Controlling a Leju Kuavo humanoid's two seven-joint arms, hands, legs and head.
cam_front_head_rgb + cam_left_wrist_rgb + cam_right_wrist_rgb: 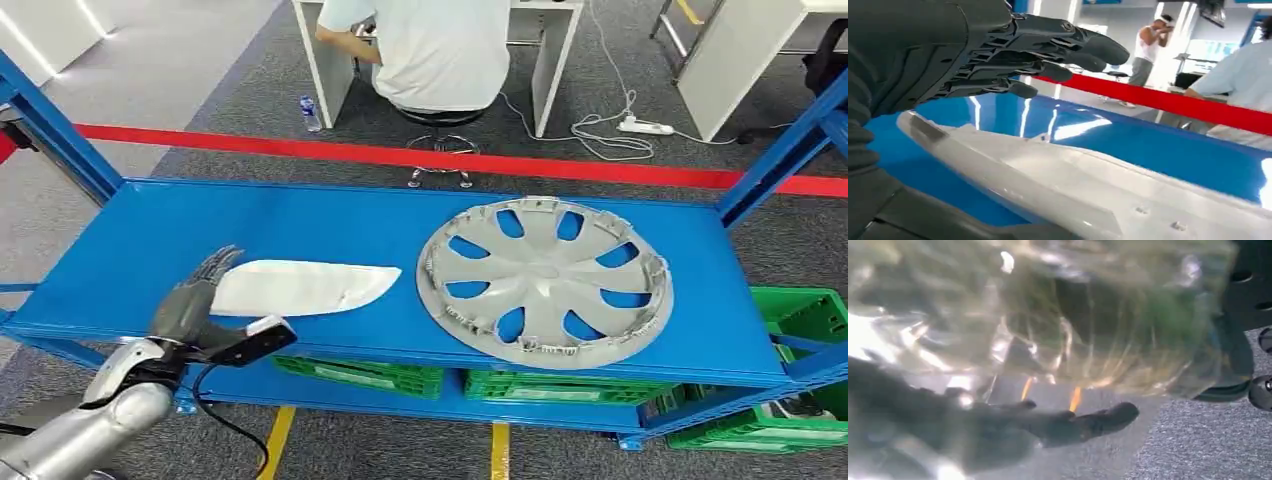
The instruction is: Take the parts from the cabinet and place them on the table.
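The left hand (195,300) is seen at about eight o'clock in the head view, fingers spread and extended, hovering over the near end of a long white trim part (300,287) that lies flat on the blue shelf (300,215); nothing is held, and in the left wrist view the fingers (1048,50) are held above the white trim part (1058,175) without clear contact. A silver wheel cover (545,277) lies flat on the same shelf at about three o'clock, well apart from the hand. The right hand (1013,432) is glimpsed, blurred, in the right wrist view behind a glare-streaked transparent film; whether its fingers are apart or together cannot be told. Green crates (560,385) sit on the lower level, and a seated person (440,50) is at twelve o'clock beyond a red barrier tape (400,157). The task is judged to be early: both parts remain to be lifted, and white desks are seen in the background.
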